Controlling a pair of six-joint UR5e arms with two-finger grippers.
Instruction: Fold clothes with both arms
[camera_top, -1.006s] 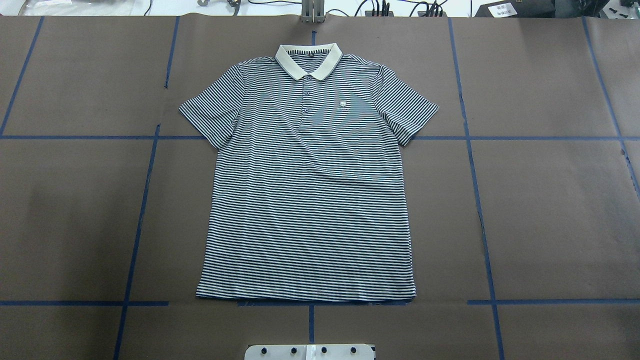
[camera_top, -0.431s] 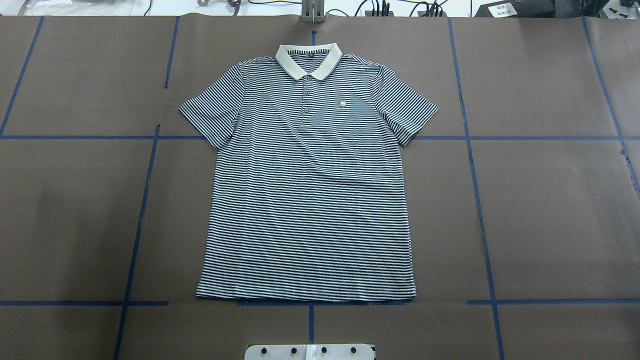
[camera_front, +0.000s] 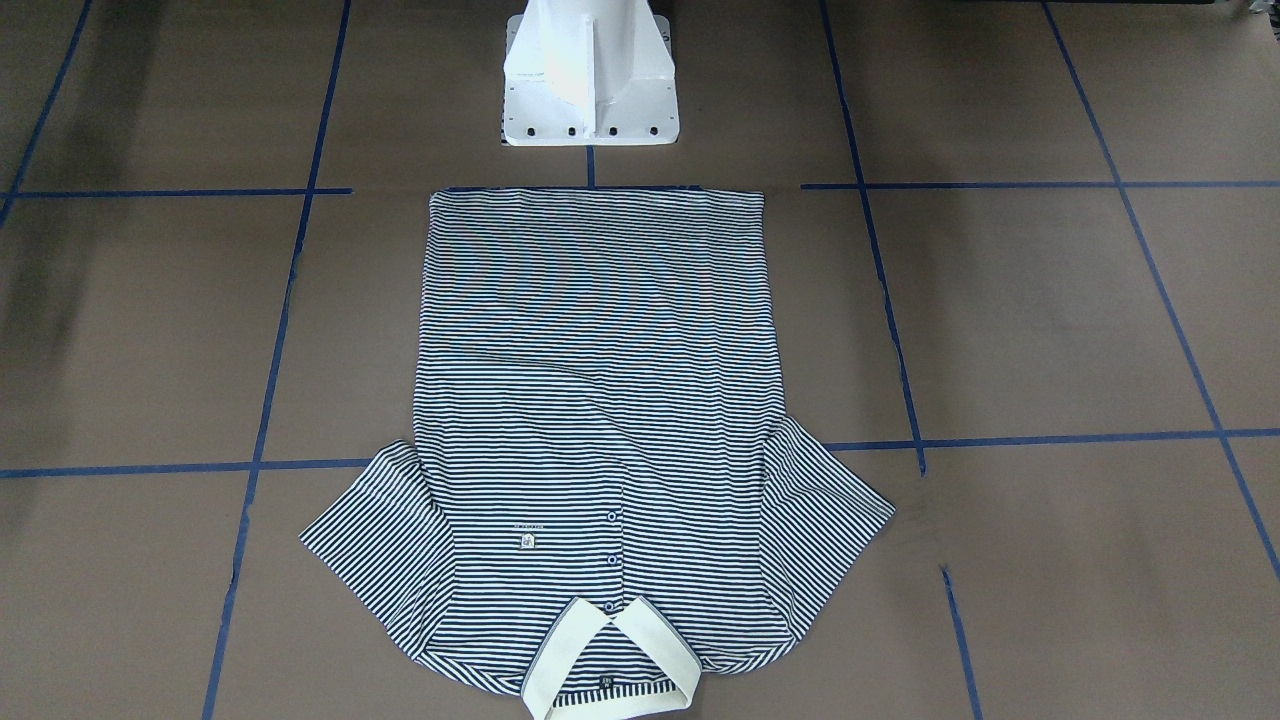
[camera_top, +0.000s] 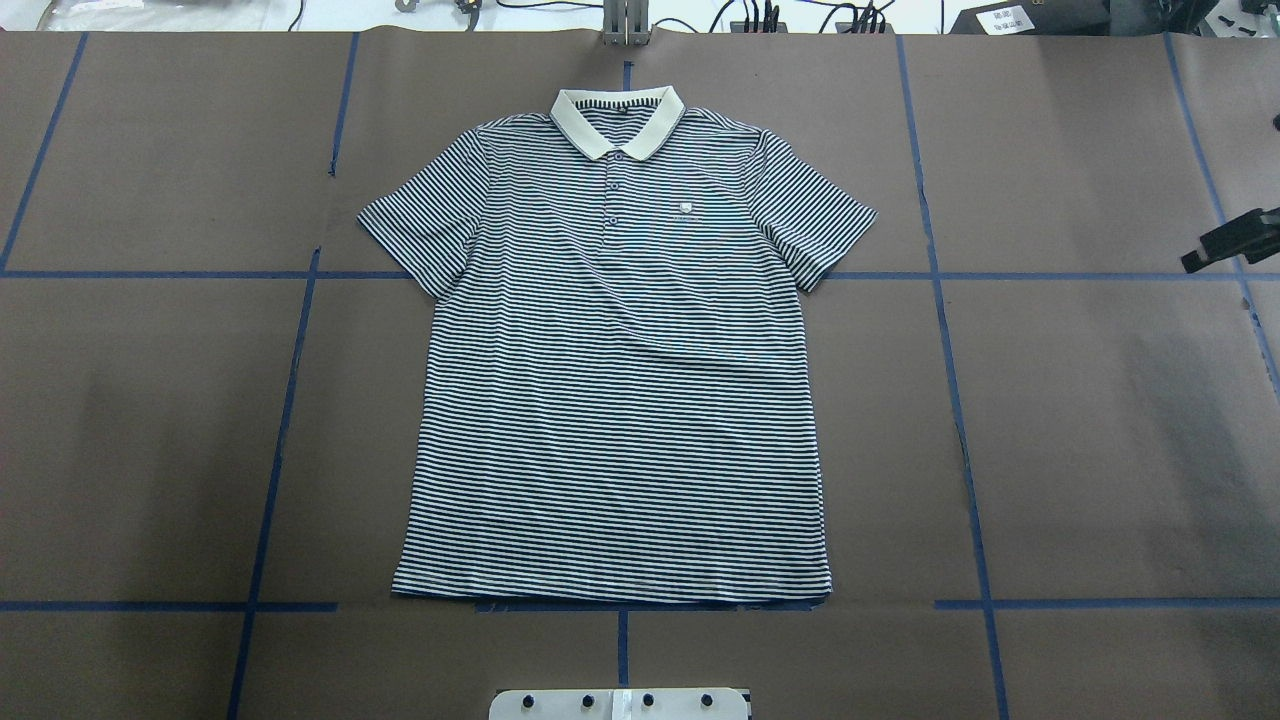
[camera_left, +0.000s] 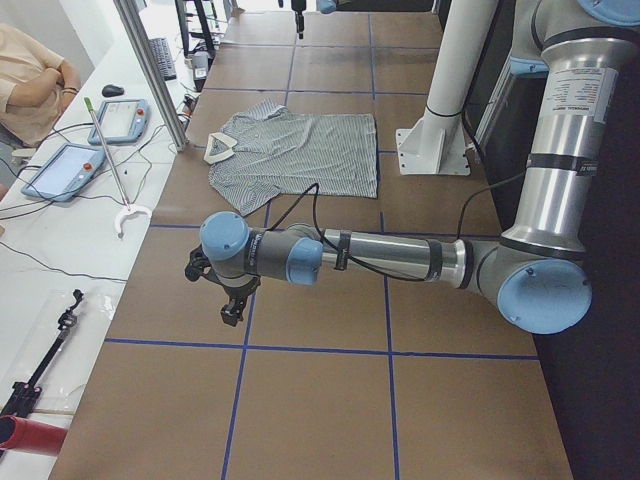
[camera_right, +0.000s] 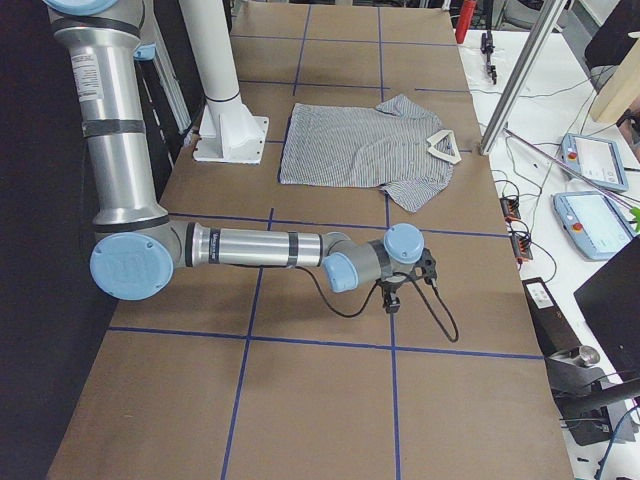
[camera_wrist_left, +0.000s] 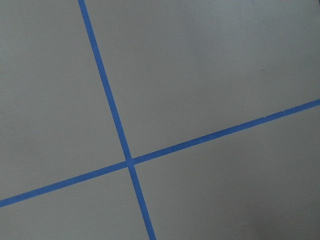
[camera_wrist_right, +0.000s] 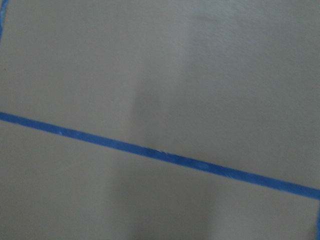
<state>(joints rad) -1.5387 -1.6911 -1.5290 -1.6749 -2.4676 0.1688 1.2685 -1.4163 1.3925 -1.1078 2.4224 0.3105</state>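
The striped polo shirt lies flat and face up in the middle of the table, cream collar at the far side, both sleeves spread. It also shows in the front view and both side views. My left gripper hangs low over bare table far to the shirt's left; it is open. My right gripper hangs low over the table far to the shirt's right. Only a black part of the right gripper shows at the overhead view's right edge. Both wrist views show only table and blue tape.
The white pedestal base stands just to the near side of the shirt's hem. Blue tape lines grid the brown table cover. An operators' bench with tablets and cables runs along the far edge, and a person sits there.
A black part of my right gripper has come into the overhead view at its right edge, with a shadow below it. The shirt has not moved.
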